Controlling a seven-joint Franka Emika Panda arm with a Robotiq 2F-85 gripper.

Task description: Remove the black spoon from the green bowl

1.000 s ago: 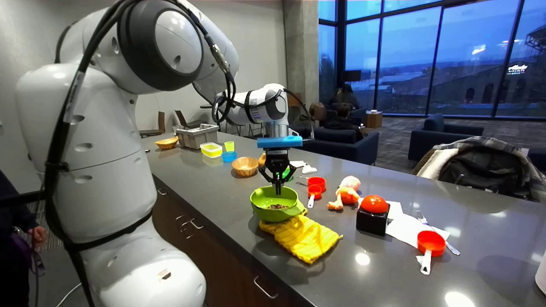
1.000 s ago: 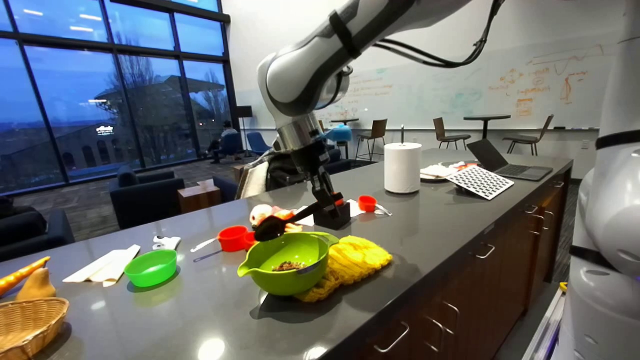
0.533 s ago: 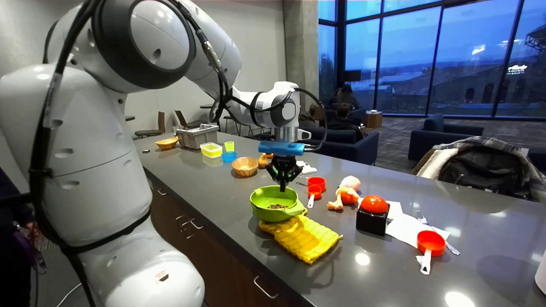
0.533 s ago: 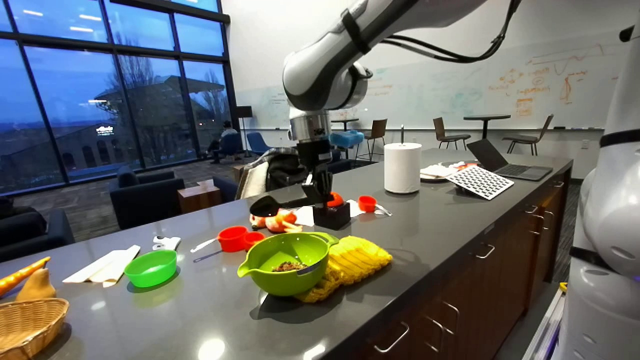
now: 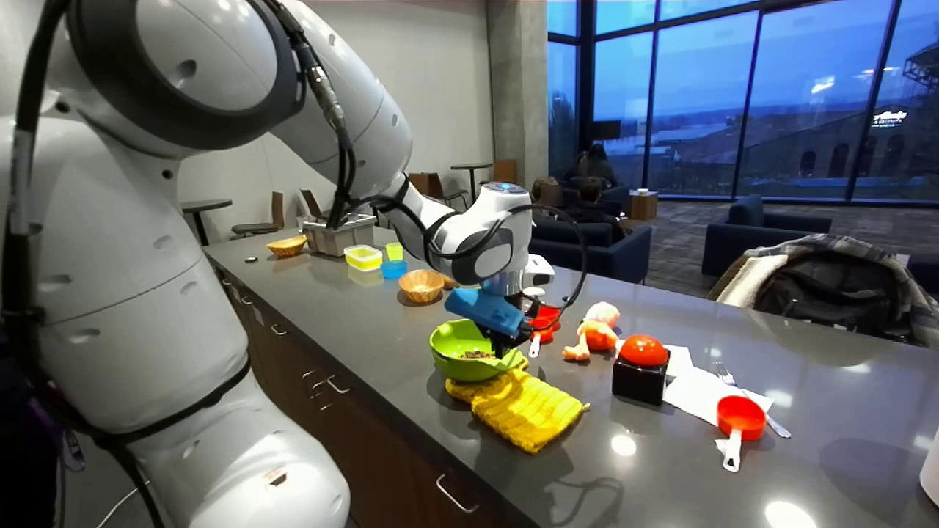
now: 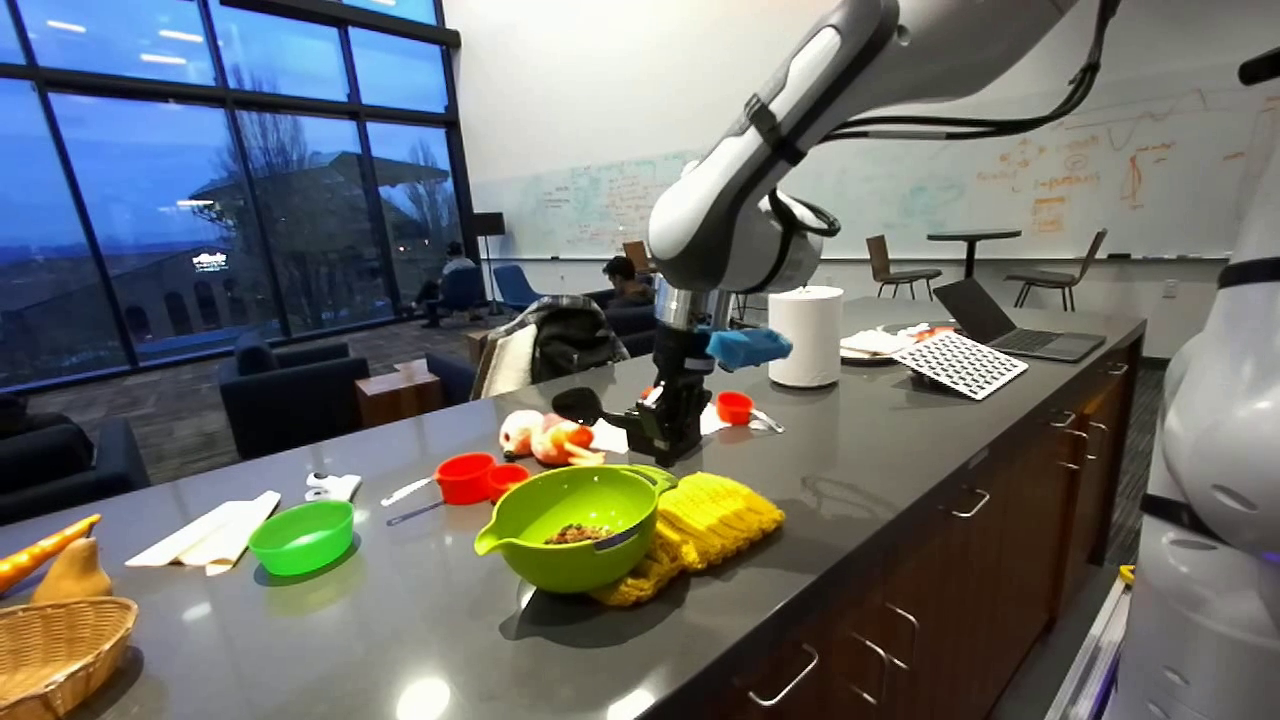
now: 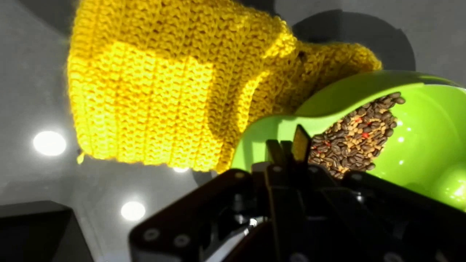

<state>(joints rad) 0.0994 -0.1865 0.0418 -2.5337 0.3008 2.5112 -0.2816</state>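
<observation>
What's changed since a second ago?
The claw has tilted and moved right and down in an exterior view, still gripping the black spoon, whose head shifted right and up in an exterior view. The green bowl and yellow cloth stayed put.

Green bowl cropped in wrist view; whiteboard writing unreadable.

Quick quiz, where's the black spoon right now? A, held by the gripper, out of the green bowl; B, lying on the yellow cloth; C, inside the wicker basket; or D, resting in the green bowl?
A: in an exterior view the black spoon juts out from the gripper, its head showing apart from the green bowl.
</observation>
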